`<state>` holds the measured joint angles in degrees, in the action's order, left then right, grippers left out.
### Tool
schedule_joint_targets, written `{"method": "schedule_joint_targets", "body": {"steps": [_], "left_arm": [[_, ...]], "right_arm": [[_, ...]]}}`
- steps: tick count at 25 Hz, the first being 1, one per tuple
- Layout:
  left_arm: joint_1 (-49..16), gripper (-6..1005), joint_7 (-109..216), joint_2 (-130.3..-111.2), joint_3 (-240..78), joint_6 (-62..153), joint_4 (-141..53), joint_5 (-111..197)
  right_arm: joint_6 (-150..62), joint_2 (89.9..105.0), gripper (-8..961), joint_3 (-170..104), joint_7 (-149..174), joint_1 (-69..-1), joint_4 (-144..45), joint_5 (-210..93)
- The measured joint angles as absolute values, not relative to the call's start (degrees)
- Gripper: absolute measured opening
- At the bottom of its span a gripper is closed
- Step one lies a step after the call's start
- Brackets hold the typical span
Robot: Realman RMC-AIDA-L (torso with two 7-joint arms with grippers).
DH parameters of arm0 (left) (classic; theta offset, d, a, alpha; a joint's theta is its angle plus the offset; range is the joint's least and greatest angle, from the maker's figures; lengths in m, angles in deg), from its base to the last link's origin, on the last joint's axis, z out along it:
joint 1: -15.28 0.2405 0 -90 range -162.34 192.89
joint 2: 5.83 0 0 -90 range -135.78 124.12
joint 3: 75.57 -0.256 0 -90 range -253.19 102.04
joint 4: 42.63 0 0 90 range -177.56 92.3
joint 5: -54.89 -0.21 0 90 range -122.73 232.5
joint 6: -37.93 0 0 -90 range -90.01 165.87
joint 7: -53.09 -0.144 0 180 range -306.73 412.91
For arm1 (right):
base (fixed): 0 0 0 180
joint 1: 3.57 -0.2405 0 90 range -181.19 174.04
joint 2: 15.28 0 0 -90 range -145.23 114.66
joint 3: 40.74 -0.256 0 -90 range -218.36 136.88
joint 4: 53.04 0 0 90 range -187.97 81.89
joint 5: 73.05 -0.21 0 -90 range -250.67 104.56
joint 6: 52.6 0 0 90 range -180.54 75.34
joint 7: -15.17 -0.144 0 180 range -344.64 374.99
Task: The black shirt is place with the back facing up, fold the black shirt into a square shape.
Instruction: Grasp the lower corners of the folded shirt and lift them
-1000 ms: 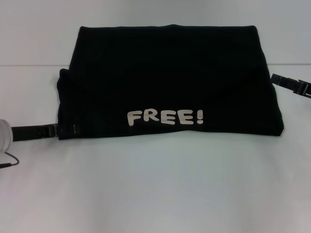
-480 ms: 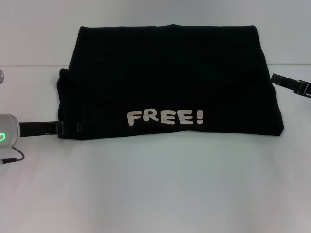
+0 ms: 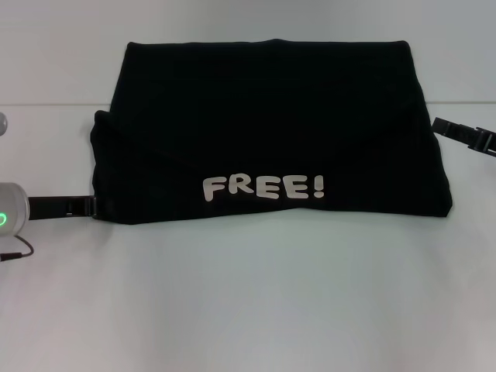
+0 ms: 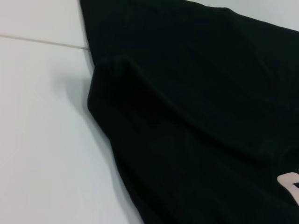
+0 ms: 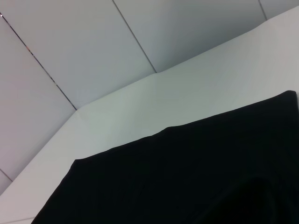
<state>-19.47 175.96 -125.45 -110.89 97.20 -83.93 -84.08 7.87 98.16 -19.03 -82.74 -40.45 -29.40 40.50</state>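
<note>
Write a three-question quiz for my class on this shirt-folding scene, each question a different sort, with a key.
1. True or false: the black shirt is plain, with no print.
2. Which gripper sits at the shirt's near corner? A. left gripper B. right gripper
3. Fill in: the word printed on the shirt is ____.

Key: 1 false; it shows white lettering. 2 A; the right gripper is beside the shirt's far-right edge. 3 FREE!
</note>
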Motion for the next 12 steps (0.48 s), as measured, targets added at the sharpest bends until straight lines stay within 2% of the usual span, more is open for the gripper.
{"method": "schedule_joint_targets", "body": {"steps": [7, 12], "left_arm": [[-19.8, 102, 176.0, -125.38, -111.1, 96.5, -83.9, -84.6], [-19.9, 3, 176.0, -125.17, -111.1, 97.0, -84.2, -84.6]], "right_arm": [[8.1, 97.48, 687, -17.4, -83.6, -39.7, -29.4, 40.7], [8.4, 95.62, 681, -14.3, -88.5, -39.4, -29.4, 44.7]]}}
